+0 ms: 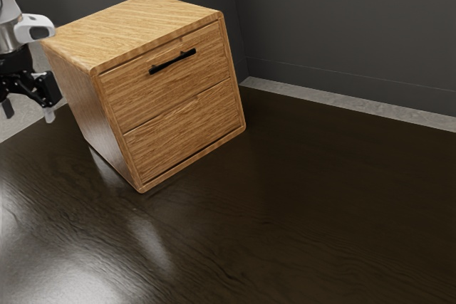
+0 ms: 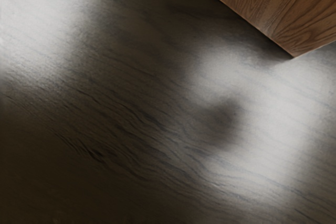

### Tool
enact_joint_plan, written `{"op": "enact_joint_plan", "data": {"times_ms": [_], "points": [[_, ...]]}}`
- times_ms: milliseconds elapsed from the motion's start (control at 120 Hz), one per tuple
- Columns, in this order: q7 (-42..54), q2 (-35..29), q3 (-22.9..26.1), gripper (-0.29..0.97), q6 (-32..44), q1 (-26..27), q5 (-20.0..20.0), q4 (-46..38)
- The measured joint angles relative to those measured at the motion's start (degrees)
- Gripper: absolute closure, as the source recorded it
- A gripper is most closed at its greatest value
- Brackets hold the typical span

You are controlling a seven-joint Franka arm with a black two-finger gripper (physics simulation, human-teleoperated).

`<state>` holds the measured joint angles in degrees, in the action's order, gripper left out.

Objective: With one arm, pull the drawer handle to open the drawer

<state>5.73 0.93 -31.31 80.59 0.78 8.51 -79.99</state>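
A wooden cabinet (image 1: 121,33) stands on the dark floor with two drawer fronts facing the exterior view's right. The upper drawer (image 1: 171,83) carries a black bar handle (image 1: 172,61) and sits flush in the cabinet, as does the handleless lower drawer (image 1: 187,127). My gripper (image 1: 28,110) hangs at the exterior view's far left, beside the cabinet and well away from the handle. Its fingers (image 1: 49,113) stand apart, open, with nothing between them. In the wrist view a lower corner of the cabinet (image 2: 278,9) lies beyond the hand, above bare floor.
Dark glossy wooden floor (image 1: 285,218) spreads in front of the cabinet. A grey wall (image 1: 342,19) with a pale baseboard strip (image 1: 356,101) runs behind.
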Motion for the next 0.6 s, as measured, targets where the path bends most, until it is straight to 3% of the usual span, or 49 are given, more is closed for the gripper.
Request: {"op": "enact_joint_plan", "data": {"times_ms": [125, 258, 492, 600], "points": [[0.3, -0.2, 0.0, 0.00, -0.1, 1.6, -0.1, 0.3], [0.7, -2.7, 1.2, 0.00, -0.6, 6.1, 0.0, 11.9], [2.0, -3.2, 1.5, 0.00, -1.0, 26.1, 0.0, 13.3], [2.5, -3.2, 1.4, 0.00, -1.1, 30.5, -0.1, 13.2]]}}
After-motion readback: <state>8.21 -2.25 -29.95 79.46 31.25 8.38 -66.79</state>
